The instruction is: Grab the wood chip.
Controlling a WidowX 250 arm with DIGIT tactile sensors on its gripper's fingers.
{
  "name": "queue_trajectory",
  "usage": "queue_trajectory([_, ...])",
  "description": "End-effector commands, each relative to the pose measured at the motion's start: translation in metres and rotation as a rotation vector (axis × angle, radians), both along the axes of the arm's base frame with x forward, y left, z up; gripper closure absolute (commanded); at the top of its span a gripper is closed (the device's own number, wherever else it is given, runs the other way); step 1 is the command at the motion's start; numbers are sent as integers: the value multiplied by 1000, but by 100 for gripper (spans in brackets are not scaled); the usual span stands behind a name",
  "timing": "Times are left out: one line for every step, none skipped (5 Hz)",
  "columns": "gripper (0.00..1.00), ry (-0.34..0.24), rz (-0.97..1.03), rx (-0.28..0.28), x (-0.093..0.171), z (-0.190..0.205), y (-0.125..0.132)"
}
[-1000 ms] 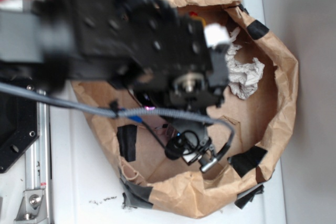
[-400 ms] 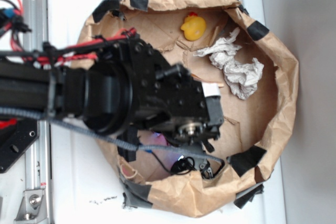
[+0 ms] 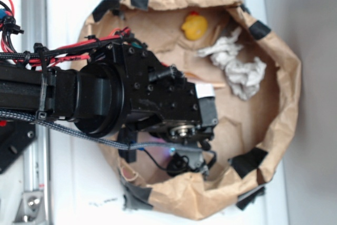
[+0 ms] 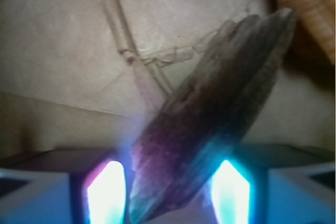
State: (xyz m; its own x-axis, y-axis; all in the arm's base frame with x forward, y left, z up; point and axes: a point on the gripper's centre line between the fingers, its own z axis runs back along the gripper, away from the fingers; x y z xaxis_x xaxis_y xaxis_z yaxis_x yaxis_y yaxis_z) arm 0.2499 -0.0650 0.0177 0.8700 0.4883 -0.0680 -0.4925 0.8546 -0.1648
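In the wrist view the wood chip point(image 4: 210, 114), a dark grey-brown rough sliver, lies slantwise on the brown paper floor. Its lower end sits between my two glowing fingertips. My gripper point(image 4: 168, 192) is low over it with the jaws apart, one on each side of the chip. A narrow gap shows beside the left fingertip point(image 4: 107, 192); the right fingertip point(image 4: 228, 192) is at the chip's edge. In the exterior view the arm covers the chip, and the gripper point(image 3: 184, 157) is down inside the paper bag near its front wall.
An orange-and-cream seashell point(image 4: 310, 3) lies just past the chip's far end. The crumpled brown paper bag point(image 3: 287, 77) walls the space all round. A yellow rubber duck point(image 3: 194, 26) and a white paper wad point(image 3: 238, 67) lie at the far side.
The arm has swung away from the far side, uncovering the duck and the wad, and has settled lower near the bag's front wall.
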Motion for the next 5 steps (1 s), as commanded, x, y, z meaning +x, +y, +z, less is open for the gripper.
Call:
queue_trajectory([100,-120,-74,156,-4,68,34])
queue_trajectory([100,-141,-188,178,-13,119,50])
queue_trajectory([100,-138,-274,190,-16,153,66])
queue_trajectory([100,-142,-293,244,-16,164,75])
queue_trajectory([100,-96,-291,261,-16,163,80])
